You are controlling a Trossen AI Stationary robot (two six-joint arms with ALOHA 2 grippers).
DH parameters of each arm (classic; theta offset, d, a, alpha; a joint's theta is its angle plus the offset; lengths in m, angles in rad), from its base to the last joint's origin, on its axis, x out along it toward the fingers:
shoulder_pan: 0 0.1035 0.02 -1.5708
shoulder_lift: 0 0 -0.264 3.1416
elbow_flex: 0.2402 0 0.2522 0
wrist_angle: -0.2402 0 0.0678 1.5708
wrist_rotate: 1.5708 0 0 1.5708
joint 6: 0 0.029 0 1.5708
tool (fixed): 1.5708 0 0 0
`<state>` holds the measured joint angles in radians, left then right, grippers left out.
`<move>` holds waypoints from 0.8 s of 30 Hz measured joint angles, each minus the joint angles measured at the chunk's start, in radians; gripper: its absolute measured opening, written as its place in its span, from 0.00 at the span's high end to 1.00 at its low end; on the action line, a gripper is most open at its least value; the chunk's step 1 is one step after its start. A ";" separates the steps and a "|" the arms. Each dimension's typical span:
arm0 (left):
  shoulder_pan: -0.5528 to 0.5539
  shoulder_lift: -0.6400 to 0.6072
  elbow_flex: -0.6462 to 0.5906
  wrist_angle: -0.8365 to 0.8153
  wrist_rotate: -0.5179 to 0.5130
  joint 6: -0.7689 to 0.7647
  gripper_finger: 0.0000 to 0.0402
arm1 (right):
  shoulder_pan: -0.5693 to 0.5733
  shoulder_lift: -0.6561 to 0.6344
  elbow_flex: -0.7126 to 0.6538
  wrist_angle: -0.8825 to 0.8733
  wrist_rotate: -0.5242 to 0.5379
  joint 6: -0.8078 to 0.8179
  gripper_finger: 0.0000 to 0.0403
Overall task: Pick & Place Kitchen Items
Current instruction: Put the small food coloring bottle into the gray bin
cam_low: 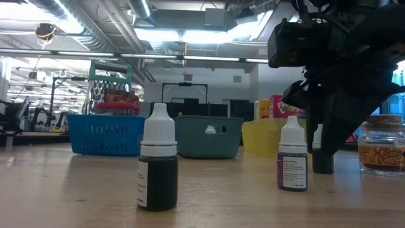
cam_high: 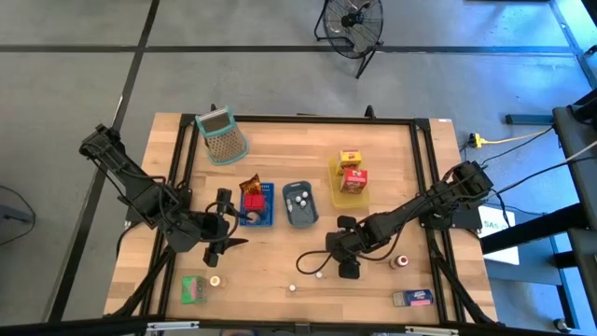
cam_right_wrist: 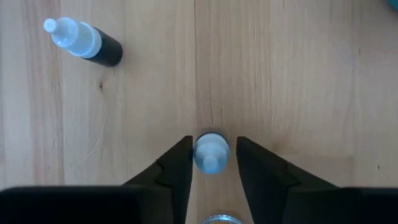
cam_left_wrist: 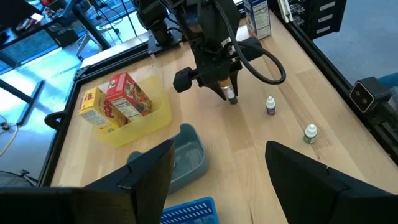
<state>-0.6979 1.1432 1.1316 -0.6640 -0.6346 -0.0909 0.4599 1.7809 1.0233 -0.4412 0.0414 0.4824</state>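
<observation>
My right gripper (cam_right_wrist: 212, 142) points down at the table's near middle, open, with a finger on each side of a small upright dropper bottle with a white cap (cam_right_wrist: 211, 152); narrow gaps of wood show beside the cap. A second dropper bottle (cam_right_wrist: 84, 42) stands nearby on its base, and a third (cam_high: 292, 288) stands closer to the near edge. My left gripper (cam_high: 224, 227) waits open beside the blue tray (cam_high: 266, 220), which holds a red tin (cam_high: 253, 201) and a brown packet (cam_high: 249, 184). A small jar (cam_high: 401, 262) stands to the right of the right gripper.
The yellow tray (cam_high: 338, 194) holds a yellow carton (cam_high: 350, 157) and a red carton (cam_high: 354, 178). The grey-blue tray (cam_high: 300, 217) holds small dropper bottles with white caps. A mesh basket (cam_high: 222, 135) sits far left, a green carton (cam_high: 193, 288) and another bottle (cam_high: 215, 280) near left, and a blue carton (cam_high: 412, 299) near right.
</observation>
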 joint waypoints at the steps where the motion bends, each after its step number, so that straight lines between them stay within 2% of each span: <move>1: 0.000 0.000 0.000 0.000 0.000 0.000 0.38 | 0.000 0.000 0.000 0.000 0.000 0.000 0.70; 8: 0.000 0.000 0.000 0.001 -0.001 -0.053 0.38 | 0.000 -0.001 0.005 -0.004 -0.019 -0.028 0.81; 13: 0.000 0.000 0.000 0.007 -0.005 -0.139 0.38 | -0.020 -0.001 0.100 -0.129 -0.011 -0.056 0.81; 19: 0.000 0.000 0.000 0.002 0.008 -0.160 0.38 | -0.055 -0.001 0.284 -0.347 0.147 -0.123 0.81; 21: 0.000 0.000 0.000 0.001 0.008 -0.167 0.38 | -0.072 -0.001 0.337 -0.356 0.195 -0.165 0.81; 24: 0.000 0.000 0.000 0.000 0.008 -0.176 0.38 | -0.112 -0.001 0.399 -0.333 0.209 -0.246 0.81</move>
<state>-0.6975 1.1435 1.1316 -0.6636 -0.6263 -0.2667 0.3480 1.7802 1.4222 -0.7737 0.2508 0.2364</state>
